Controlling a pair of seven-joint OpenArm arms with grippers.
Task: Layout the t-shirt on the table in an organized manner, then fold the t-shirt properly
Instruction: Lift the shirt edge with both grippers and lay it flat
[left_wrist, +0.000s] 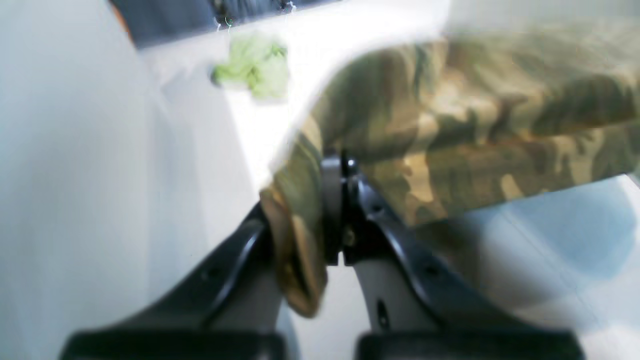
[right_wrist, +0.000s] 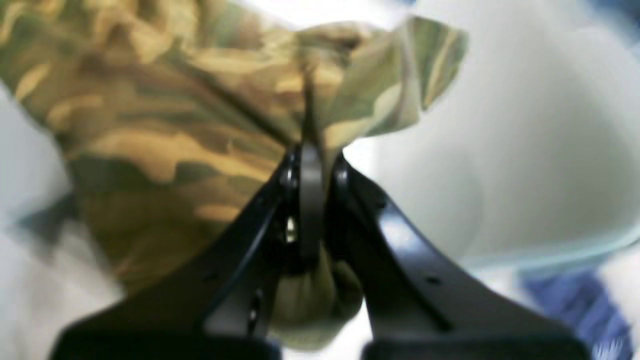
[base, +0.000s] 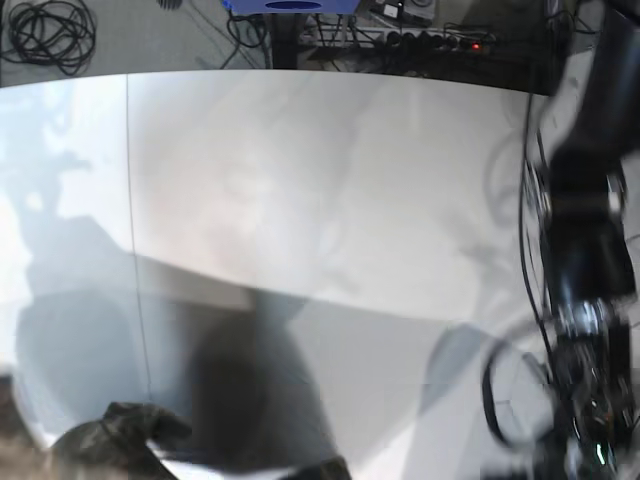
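Observation:
In the left wrist view, my left gripper (left_wrist: 341, 167) is shut on a bunched edge of the camouflage t-shirt (left_wrist: 480, 130), which stretches away to the right, lifted above the white table (left_wrist: 75, 175). A tan fold hangs down beside the left finger. Seen from the right wrist, my right gripper (right_wrist: 311, 152) is shut on another part of the t-shirt (right_wrist: 165, 115), with cloth spreading up and left and a lump bunched between the finger bases. In the base view only a dark bit of the t-shirt (base: 120, 432) shows at the bottom left edge, over the table (base: 350, 180).
A light green cloth lump (left_wrist: 252, 65) lies near the table's far edge in the left wrist view. The left arm (base: 580, 260) with its cables rises at the base view's right. A thin seam (base: 130, 200) crosses the table. Cables (base: 48, 30) lie on the floor beyond.

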